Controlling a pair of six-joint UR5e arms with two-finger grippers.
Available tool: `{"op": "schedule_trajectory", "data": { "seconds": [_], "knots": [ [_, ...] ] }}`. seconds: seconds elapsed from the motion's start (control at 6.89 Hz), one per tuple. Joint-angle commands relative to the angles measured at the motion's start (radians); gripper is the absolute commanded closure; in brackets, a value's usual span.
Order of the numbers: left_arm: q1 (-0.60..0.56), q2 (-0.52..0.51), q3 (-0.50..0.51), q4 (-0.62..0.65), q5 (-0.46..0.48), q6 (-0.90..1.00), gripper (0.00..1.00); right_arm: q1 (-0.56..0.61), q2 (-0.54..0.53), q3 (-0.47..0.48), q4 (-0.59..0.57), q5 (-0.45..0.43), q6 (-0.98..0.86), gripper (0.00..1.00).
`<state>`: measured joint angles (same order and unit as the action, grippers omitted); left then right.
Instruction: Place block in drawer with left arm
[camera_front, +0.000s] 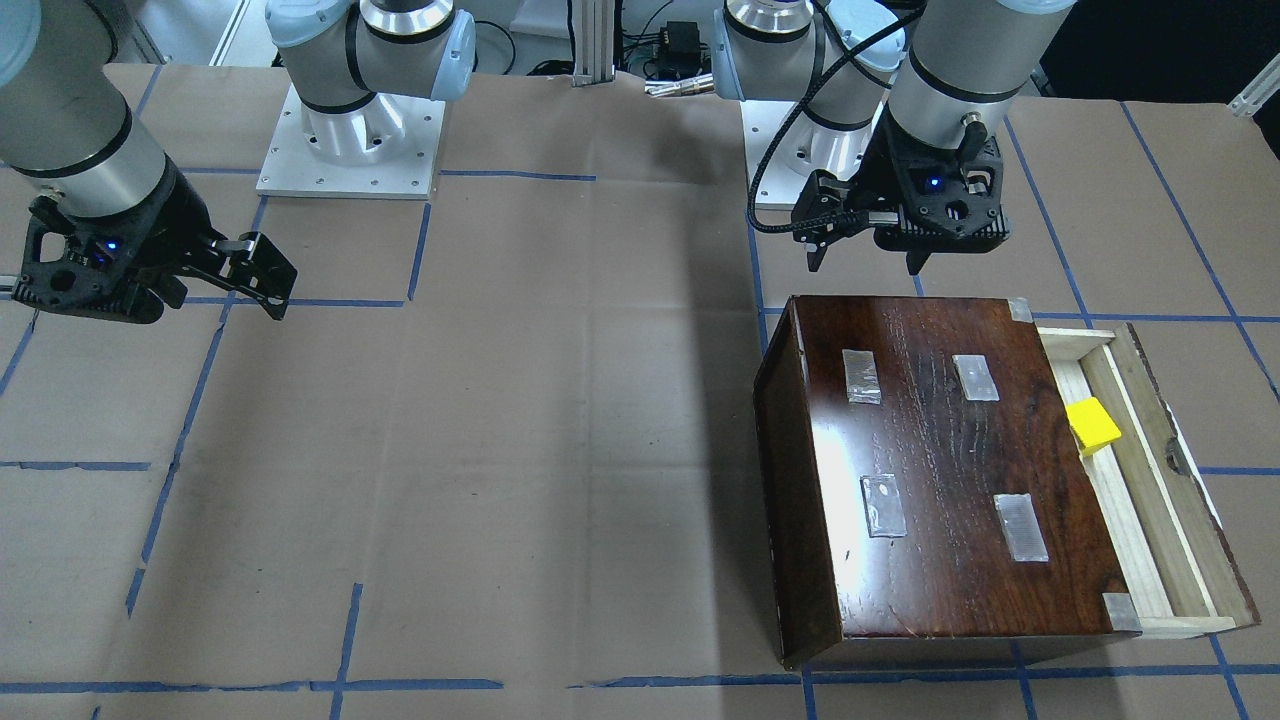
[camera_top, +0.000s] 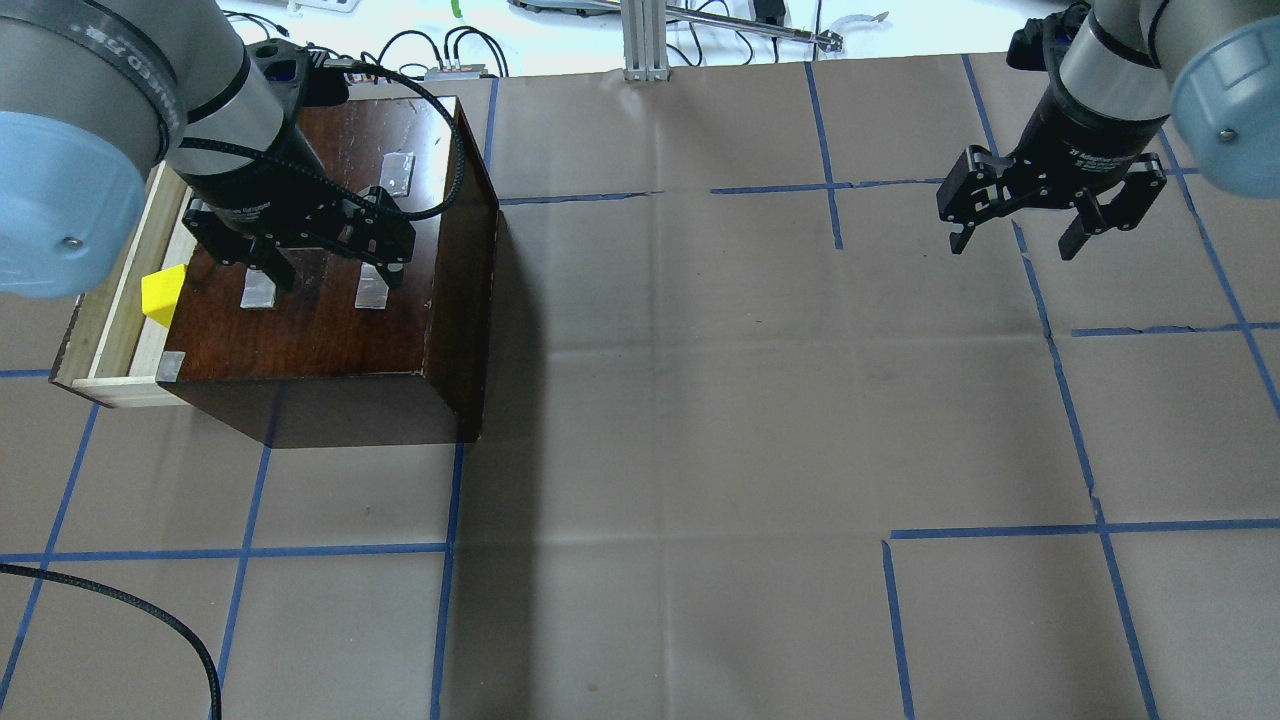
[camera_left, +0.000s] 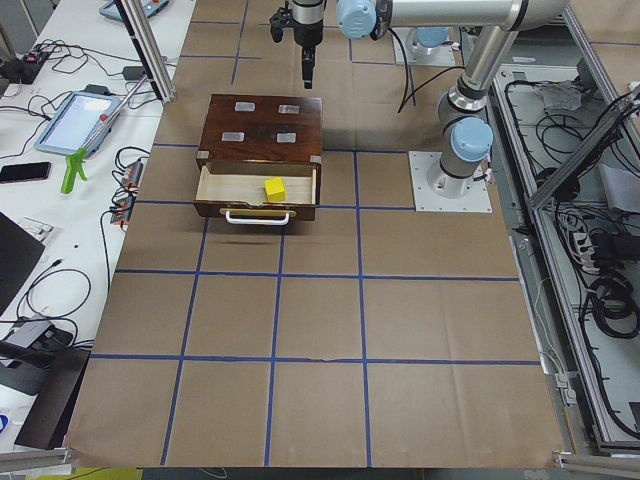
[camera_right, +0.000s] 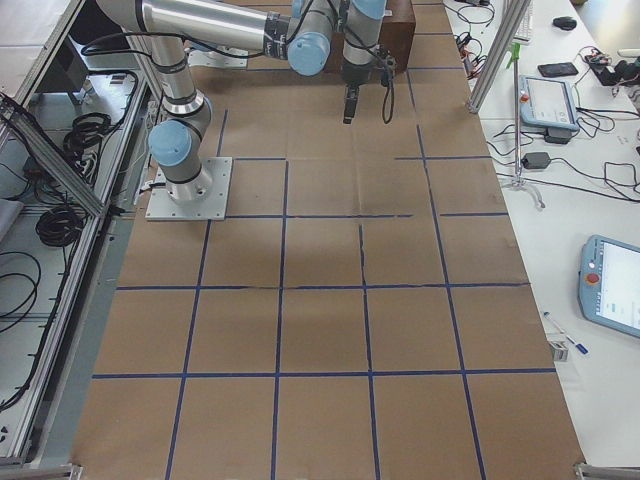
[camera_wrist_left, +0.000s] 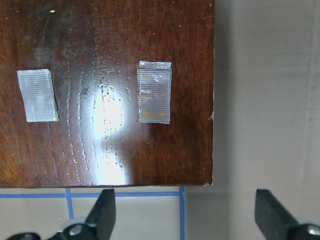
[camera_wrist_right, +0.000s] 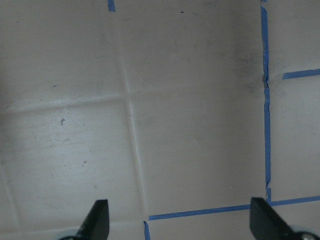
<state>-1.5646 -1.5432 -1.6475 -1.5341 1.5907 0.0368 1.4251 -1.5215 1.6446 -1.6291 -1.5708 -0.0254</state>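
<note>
Left gripper (camera_top: 335, 272): fingers spread wide apart, nothing between them, pointing straight down. It hangs raised over the cabinet (camera_top: 330, 330). In the left wrist view the left gripper (camera_wrist_left: 185, 215) frames the cabinet's (camera_wrist_left: 100, 100) edge, with one fingertip over the blue tape line and the other over bare paper. A loose black cable (camera_front: 752, 200) loops from the wrist at 9 o'clock of the left gripper (camera_front: 865, 262) in the front-facing view.

Cabinet top: dark glossy wood carrying four pale tape patches (camera_wrist_left: 154, 99). In the overhead view the cabinet stands at 10 o'clock on the table (camera_top: 700, 400).

Drawer (camera_top: 110, 300): pulled out from the cabinet's 9 o'clock side in the overhead view, showing a pale wood floor and rails. The left-end view shows a white handle (camera_left: 258, 214) on the front panel of the drawer (camera_left: 235, 185).

Block (camera_top: 162, 295): a yellow cube lying inside the open drawer, just beside the cabinet's front edge, at 9 o'clock of the left gripper and apart from it. In the front-facing view the block (camera_front: 1092, 425) lies at 3 o'clock of the cabinet (camera_front: 940, 470), on the floor of the drawer (camera_front: 1150, 520). The left-end view places the block (camera_left: 274, 188) to the right of the drawer's middle.

Right gripper (camera_top: 1013, 240): fingers likewise apart and empty. It is held above bare paper at 2 o'clock of the table, well apart from the cabinet. Its wrist view shows only paper and blue tape beneath the right gripper (camera_wrist_right: 180, 220).
</note>
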Motion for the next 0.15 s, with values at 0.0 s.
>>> {"op": "schedule_trajectory", "data": {
  "seconds": [0.0],
  "knots": [
    [0.000, 0.000, 0.000, 0.000, 0.000, 0.002, 0.03, 0.000, 0.000, 0.001, 0.000, 0.000, -0.001, 0.00]
  ]
}}
